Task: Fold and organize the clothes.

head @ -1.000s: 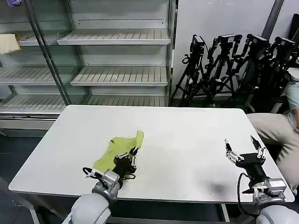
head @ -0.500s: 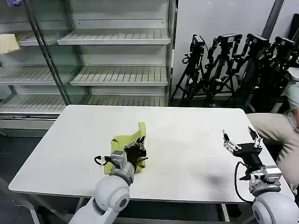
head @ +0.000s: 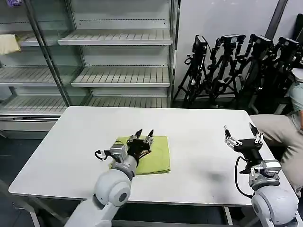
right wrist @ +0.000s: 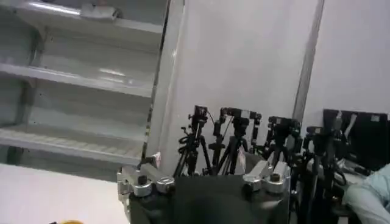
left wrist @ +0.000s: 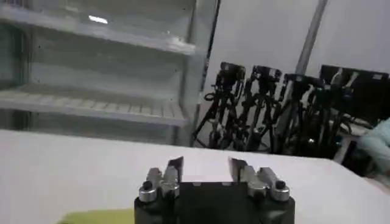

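Note:
The lime yellow-green T-shirt [head: 158, 158] lies flat on the white table [head: 203, 123] as a folded rectangle, left of the middle. My left gripper [head: 144, 134] hovers over the shirt's far left part, fingers open and pointing forward, nothing between them. In the left wrist view the left gripper [left wrist: 206, 169] stands open over bare table, with a corner of the shirt [left wrist: 100, 217] at the frame's edge. My right gripper [head: 241, 133] is held open above the table's right side, well apart from the shirt. The right wrist view shows the right gripper [right wrist: 207, 169] open and holding nothing.
A glass-fronted shelf unit [head: 118, 47] stands behind the table, with a pale cream cloth [head: 8, 43] on a shelf at the far left. Black tripods [head: 236, 66] crowd the back right. Bare tabletop lies between the shirt and my right gripper.
My left gripper carried the raised shirt edge over to the right, let go and opened. The shirt now lies flat and folded. My right gripper drifted slightly farther away.

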Available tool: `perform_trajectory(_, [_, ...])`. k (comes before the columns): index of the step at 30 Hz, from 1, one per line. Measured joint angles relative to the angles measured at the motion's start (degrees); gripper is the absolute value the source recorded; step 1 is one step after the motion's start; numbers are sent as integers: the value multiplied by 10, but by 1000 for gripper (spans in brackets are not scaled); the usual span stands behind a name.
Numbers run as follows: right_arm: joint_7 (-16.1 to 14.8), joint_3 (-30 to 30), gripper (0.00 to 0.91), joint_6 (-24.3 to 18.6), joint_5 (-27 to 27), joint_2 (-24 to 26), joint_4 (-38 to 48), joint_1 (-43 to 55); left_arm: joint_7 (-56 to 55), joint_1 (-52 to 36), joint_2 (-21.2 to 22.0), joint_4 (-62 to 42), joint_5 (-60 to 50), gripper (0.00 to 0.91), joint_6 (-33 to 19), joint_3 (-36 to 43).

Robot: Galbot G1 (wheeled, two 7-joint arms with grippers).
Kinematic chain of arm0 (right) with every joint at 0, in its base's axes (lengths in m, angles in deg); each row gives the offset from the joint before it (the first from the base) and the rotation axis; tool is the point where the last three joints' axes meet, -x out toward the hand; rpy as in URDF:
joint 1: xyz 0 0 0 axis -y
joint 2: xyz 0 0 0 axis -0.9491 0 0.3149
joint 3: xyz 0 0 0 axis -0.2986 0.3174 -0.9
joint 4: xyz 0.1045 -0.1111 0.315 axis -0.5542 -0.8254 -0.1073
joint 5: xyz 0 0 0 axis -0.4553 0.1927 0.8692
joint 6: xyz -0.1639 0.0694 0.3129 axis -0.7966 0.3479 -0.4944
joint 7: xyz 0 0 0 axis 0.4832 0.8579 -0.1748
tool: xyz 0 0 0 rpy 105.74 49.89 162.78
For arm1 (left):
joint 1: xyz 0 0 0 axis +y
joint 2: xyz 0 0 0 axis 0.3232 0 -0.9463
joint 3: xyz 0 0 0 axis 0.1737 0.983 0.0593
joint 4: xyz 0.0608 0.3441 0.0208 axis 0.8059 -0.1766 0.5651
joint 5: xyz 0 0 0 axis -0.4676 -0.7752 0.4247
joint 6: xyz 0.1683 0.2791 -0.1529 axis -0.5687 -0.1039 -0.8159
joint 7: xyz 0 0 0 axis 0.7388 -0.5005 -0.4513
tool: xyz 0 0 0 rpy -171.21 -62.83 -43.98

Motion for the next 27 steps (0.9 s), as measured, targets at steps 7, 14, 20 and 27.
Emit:
perform_trajectory(7, [5,16,907,-8,-12,-14,16,23,132,26,-66,-51,-137,907,-79,-94])
perform_trajectory(14, [9,39,907,-20,-32,-29,30,43,244,63,-106,-82,-213,907,-140,-192])
perform_trajectory(20, [4,60,907,-21,-51,-31,30,55,303,83,-118,-93,-254,907,-186,-232])
perform_trajectory(27, [1,86,907,-20,-66,-40,35,62,345,95,-120,-95,-289,907,-226,-259])
